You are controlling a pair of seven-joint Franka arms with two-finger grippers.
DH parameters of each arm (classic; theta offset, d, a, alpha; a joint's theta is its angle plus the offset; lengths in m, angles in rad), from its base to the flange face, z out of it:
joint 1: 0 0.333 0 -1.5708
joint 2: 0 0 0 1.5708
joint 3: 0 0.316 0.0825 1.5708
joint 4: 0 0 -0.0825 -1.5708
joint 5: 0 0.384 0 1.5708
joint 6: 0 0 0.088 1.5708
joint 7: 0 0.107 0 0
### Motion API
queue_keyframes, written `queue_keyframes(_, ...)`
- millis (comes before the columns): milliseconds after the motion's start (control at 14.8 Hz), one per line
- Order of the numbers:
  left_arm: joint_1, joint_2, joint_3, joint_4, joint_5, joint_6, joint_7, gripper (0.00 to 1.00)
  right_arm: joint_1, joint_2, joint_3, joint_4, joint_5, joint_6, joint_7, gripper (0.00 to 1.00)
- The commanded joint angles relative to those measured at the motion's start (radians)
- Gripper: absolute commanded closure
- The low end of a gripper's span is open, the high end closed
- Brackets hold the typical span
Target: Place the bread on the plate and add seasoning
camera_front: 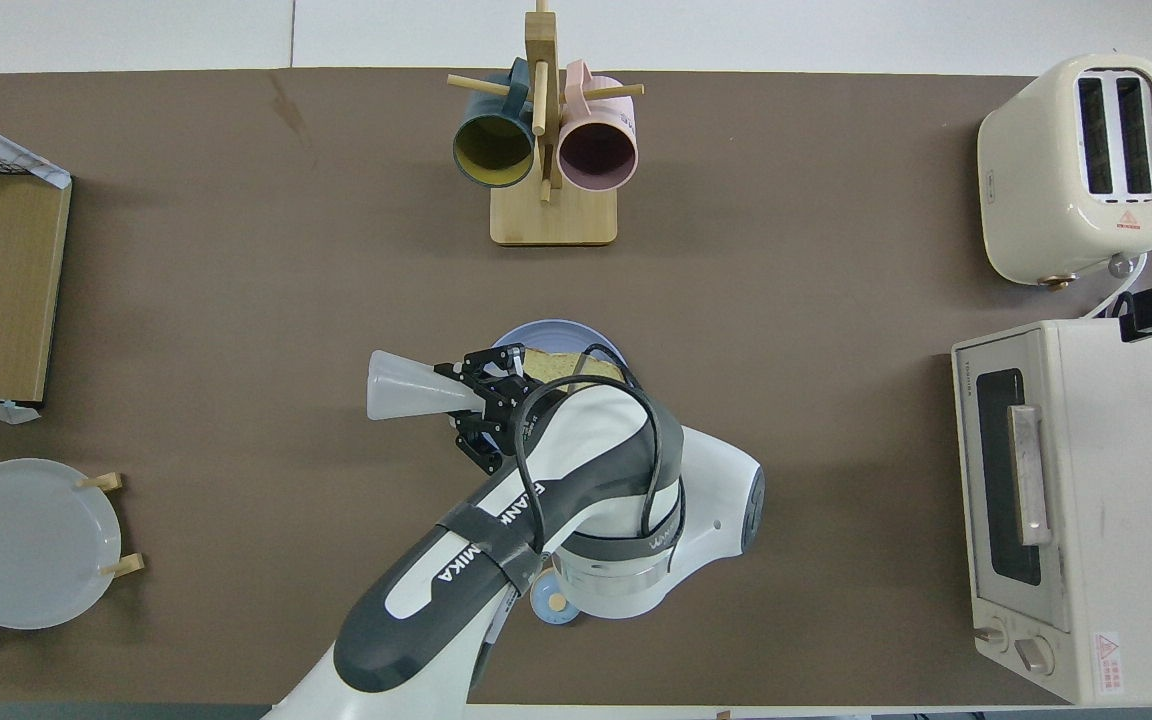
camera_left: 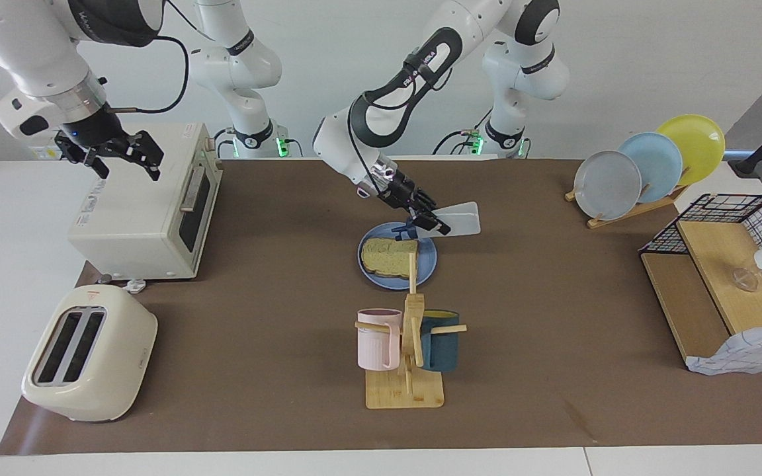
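Observation:
The bread (camera_left: 389, 256) lies flat on the blue plate (camera_left: 428, 262) in the middle of the table. My left gripper (camera_left: 428, 220) is shut on the seasoning (camera_left: 458, 219), a translucent bottle held on its side. Its navy nozzle (camera_left: 404, 230) points toward the right arm's end and hangs over the plate's rim nearest the robots. In the overhead view the left arm covers most of the plate (camera_front: 536, 330) and bread (camera_front: 554, 364); the seasoning (camera_front: 411, 385) sticks out of the left gripper (camera_front: 481, 393). My right gripper (camera_left: 129, 165) waits open over the toaster oven.
A toaster oven (camera_left: 143, 211) and a toaster (camera_left: 86, 354) stand at the right arm's end. A mug rack (camera_left: 411, 344) stands farther from the robots than the plate. A plate rack (camera_left: 645, 172) and a wire-and-wood shelf (camera_left: 718, 277) are at the left arm's end. A small bell (camera_front: 554, 603) sits under the left arm.

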Motion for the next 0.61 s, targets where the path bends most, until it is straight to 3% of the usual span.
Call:
queue_keyframes(0, -0.005, 0.033, 0.008, 0.006, 0.034, -0.003, -0.045, 1.00, -0.009, -0.016, 0.005, -0.012, 0.016, 0.003, 0.009, 0.00)
queue_keyframes(541, 0.002, 0.035, 0.067, -0.001, 0.145, -0.020, -0.045, 1.00, -0.009, -0.014, 0.005, -0.012, 0.016, 0.003, 0.009, 0.00)
